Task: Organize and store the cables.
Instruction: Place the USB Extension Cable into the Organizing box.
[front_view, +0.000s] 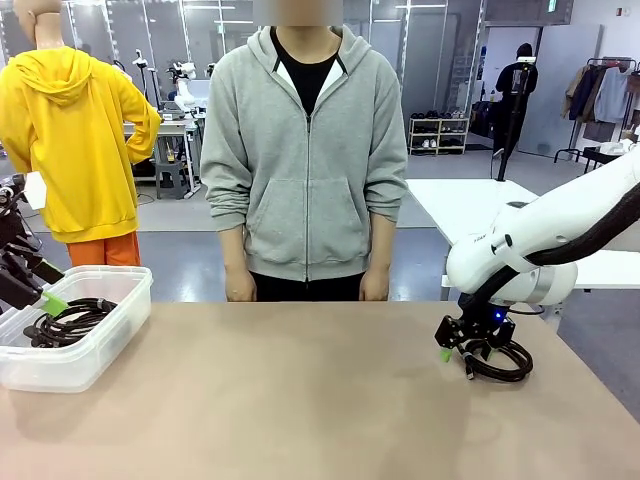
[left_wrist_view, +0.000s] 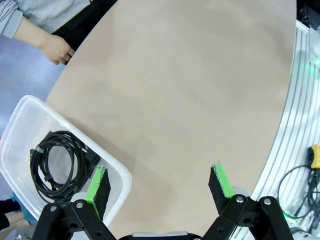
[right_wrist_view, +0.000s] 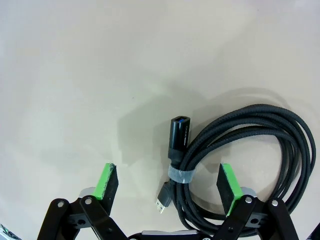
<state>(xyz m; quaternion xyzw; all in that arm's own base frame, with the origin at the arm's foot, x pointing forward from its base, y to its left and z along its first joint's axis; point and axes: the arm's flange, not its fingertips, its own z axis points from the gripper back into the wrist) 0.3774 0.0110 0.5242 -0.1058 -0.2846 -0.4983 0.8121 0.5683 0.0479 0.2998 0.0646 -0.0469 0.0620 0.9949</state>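
One coiled black cable (front_view: 497, 362) lies on the tan table (front_view: 300, 400) at the right. My right gripper (front_view: 455, 345) is low over it. In the right wrist view my right gripper (right_wrist_view: 169, 185) is open, its green pads on either side of the tied section (right_wrist_view: 181, 175) of this cable (right_wrist_view: 280, 135), beside the plug end (right_wrist_view: 179, 132). A second coiled cable (front_view: 70, 322) rests in the clear plastic bin (front_view: 75, 370) at the left. My left gripper (left_wrist_view: 160, 187) hangs open and holds nothing above the bin's (left_wrist_view: 30, 107) near corner, beside that cable (left_wrist_view: 55, 167).
A person in a grey hoodie (front_view: 305, 160) stands at the far side, arms hanging down, one hand (left_wrist_view: 56, 49) near the table edge. A metal rail (left_wrist_view: 300, 125) with loose wiring runs along the table's robot side. Bare tabletop lies between the bin and the right cable.
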